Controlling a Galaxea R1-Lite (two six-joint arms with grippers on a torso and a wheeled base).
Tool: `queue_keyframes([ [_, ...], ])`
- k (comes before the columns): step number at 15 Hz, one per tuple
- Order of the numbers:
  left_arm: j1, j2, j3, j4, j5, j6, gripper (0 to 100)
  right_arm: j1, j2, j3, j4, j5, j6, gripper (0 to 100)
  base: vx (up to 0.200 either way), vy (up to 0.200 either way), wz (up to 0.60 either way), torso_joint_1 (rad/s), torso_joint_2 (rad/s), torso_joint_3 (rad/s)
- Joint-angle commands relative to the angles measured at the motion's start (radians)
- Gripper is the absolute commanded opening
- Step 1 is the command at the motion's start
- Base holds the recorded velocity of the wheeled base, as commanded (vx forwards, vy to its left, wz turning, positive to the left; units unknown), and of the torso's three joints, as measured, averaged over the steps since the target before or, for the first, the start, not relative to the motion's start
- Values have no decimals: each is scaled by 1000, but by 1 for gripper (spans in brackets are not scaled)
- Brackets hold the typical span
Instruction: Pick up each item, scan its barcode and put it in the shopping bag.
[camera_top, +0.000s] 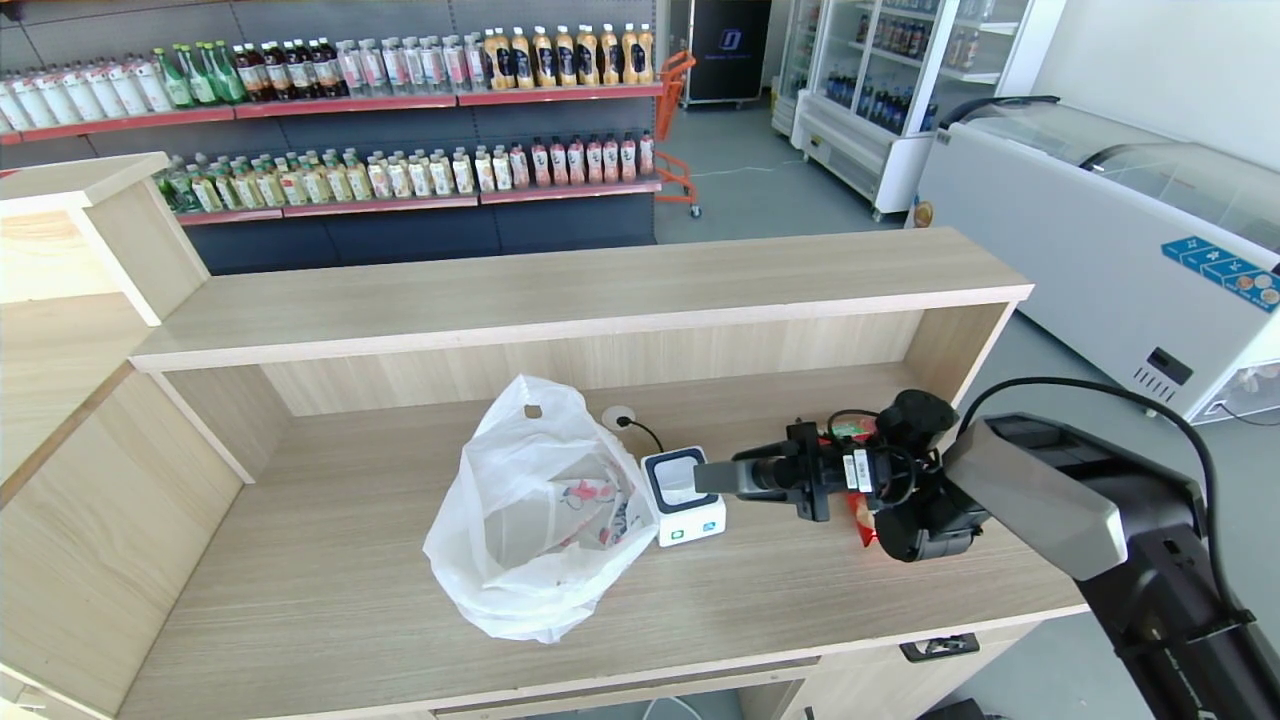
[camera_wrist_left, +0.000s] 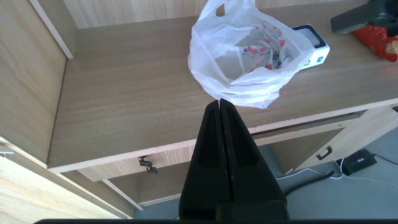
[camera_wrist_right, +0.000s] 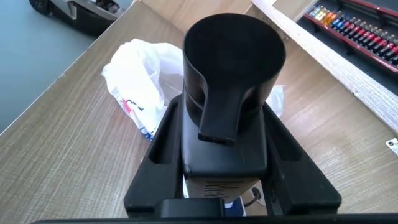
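right claw first: closed partway onto a dark item, spread just to the width of that black body and pressed against both sides. kind of item hard to tell; seemingly a black container with a pale label toward the wrist. held level and poked out ahead of the claw, most likely to bring a barcode over the scanner, sitting just under the claw tip on the counter. angled scanner window turned up toward the item, handy for a read without setting anything down. label side toward the glass or not: cannot tell.

just past the scanner, on the claw's left and right up against it: shopping bag, mouth gaping open, red print on the bag itself, no goods seen inside. short hop from scan to drop, probably the reason for parking it there.

behind the claw, under the right wrist: red packet flat on the counter, apparently waiting for a turn.

well apart on the claw's left, hung back over the counter's near edge: left claw, pinched fully shut on nothing, parked clear of the bag mouth.

judged stage: scanning this item; bagging not yet done.
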Motion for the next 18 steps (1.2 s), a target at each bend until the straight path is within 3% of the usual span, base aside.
queue_keyframes([
  [1,0,0,0,-1,0,0,0,-2,-67,58,-1,4,20,0,0,0,0,0,0,0],
  [3,0,0,0,-1,0,0,0,-7,-200,122,6,-31,97,0,0,0,0,0,0,0],
  [6,0,0,0,-1,0,0,0,-4,-419,138,51,-53,337,0,0,0,0,0,0,0],
  [9,0,0,0,-1,0,0,0,50,-654,237,111,-358,681,0,0,0,0,0,0,0],
  [12,0,0,0,-1,0,0,0,82,-768,351,204,-419,692,0,0,0,0,0,0,0],
  [14,0,0,0,-1,0,0,0,119,-872,460,288,-597,690,0,0,0,0,0,0,0],
  [18,2,0,0,-1,0,0,0,136,-1008,437,735,-1065,676,0,0,0,0,0,0,0],
])
